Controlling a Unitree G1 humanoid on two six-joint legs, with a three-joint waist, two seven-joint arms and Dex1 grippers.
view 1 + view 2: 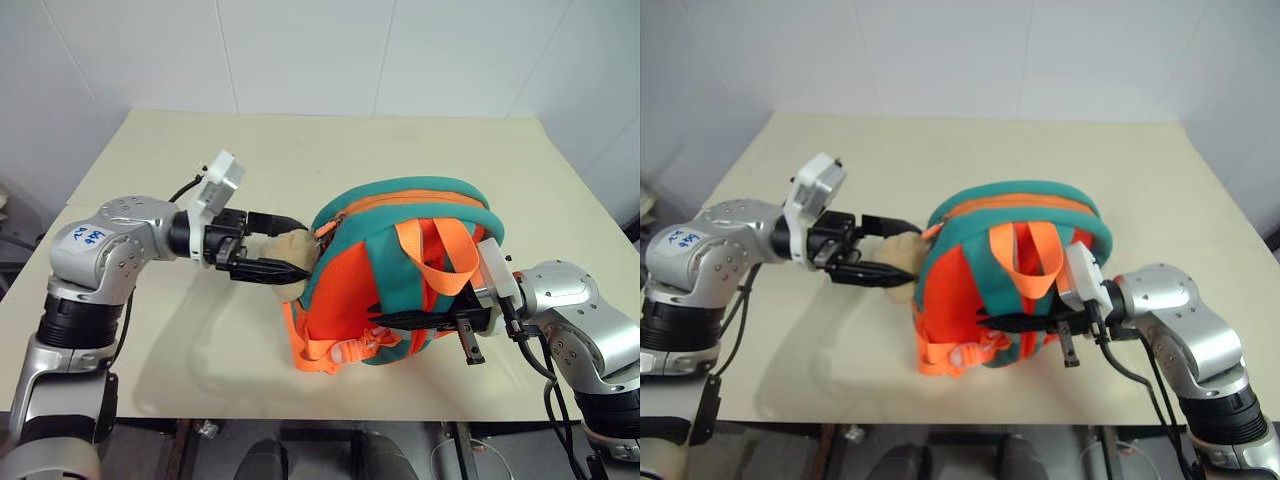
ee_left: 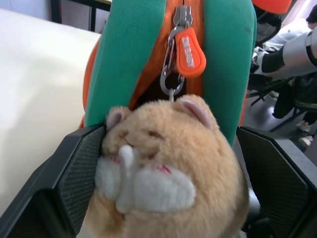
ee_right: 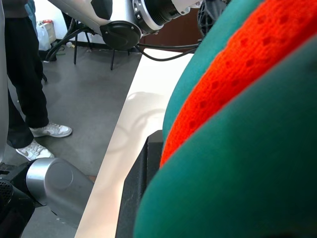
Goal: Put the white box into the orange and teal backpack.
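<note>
Centrally on the counter (image 1: pixel 150 150) stands the orange and teal backpack (image 1: pixel 400 205), soft and likely to sag. The right gripper (image 1: pixel 455 322) is clamped on its shoulder straps; the left gripper (image 1: pixel 270 245), fingers apart, straddles the plush toy (image 2: pixel 163 168) beneath the zipper pull (image 2: pixel 188 49), a sensible hold.

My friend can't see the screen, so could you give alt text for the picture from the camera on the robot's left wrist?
A tan plush hamster toy sits between the two open black fingers of the robot's left hand, touching one of them. It hangs by a metal clip beside an orange zipper pull on the orange and teal backpack, above a pale table.
</note>
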